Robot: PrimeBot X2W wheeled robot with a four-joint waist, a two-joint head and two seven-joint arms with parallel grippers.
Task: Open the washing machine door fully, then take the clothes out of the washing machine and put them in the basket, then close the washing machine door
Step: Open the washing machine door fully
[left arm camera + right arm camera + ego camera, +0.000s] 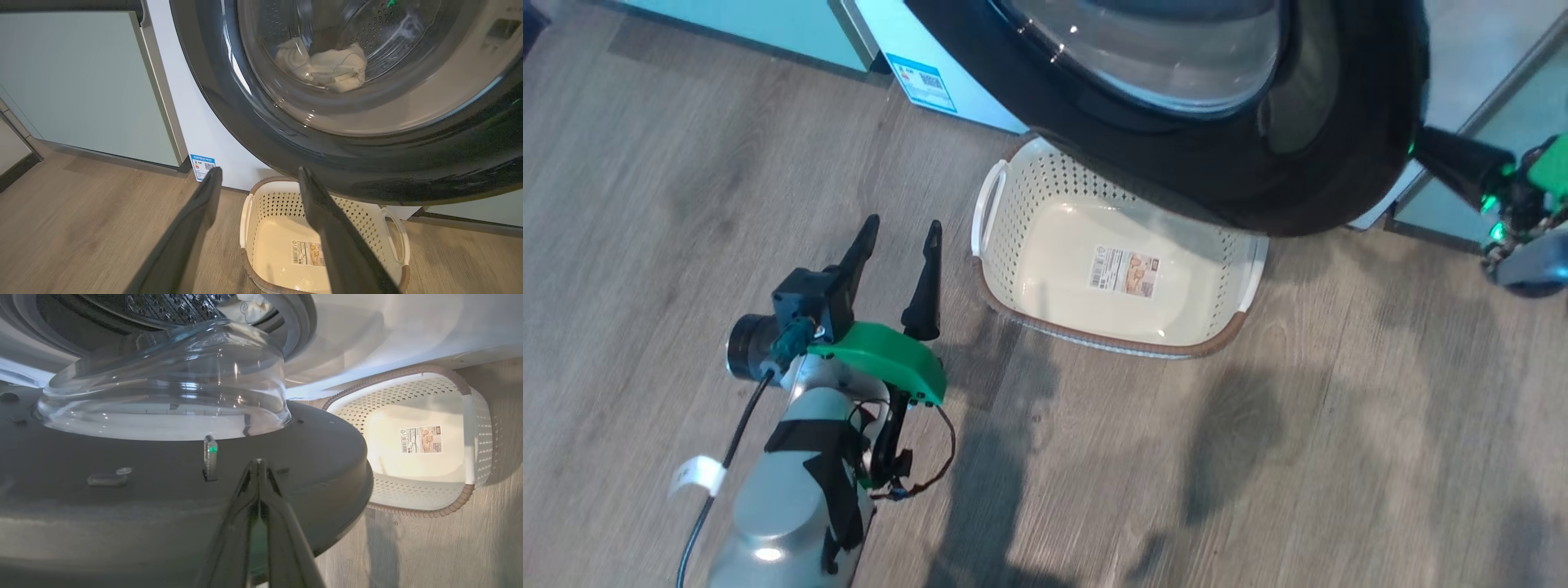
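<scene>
The washing machine door (1217,180), a black ring around bulging glass, stands partly open over the cream basket (1029,192) on the floor. My right gripper (1425,143) is shut, and its tips (257,467) press on the door's dark inner face (122,506) below the glass. My left gripper (900,245) hovers open and empty just left of the basket. In the left wrist view its fingers (259,179) point at the door (265,139), with the basket (269,204) below. Pale clothes (327,67) lie in the drum behind the glass. The basket (408,494) holds nothing.
The white washing machine (204,122) carries a small blue label (203,166) near the floor. Pale green cabinet doors (81,81) stand to its left, and another panel (1531,98) lies behind my right arm. Wooden floor (1258,457) stretches open in front of the basket.
</scene>
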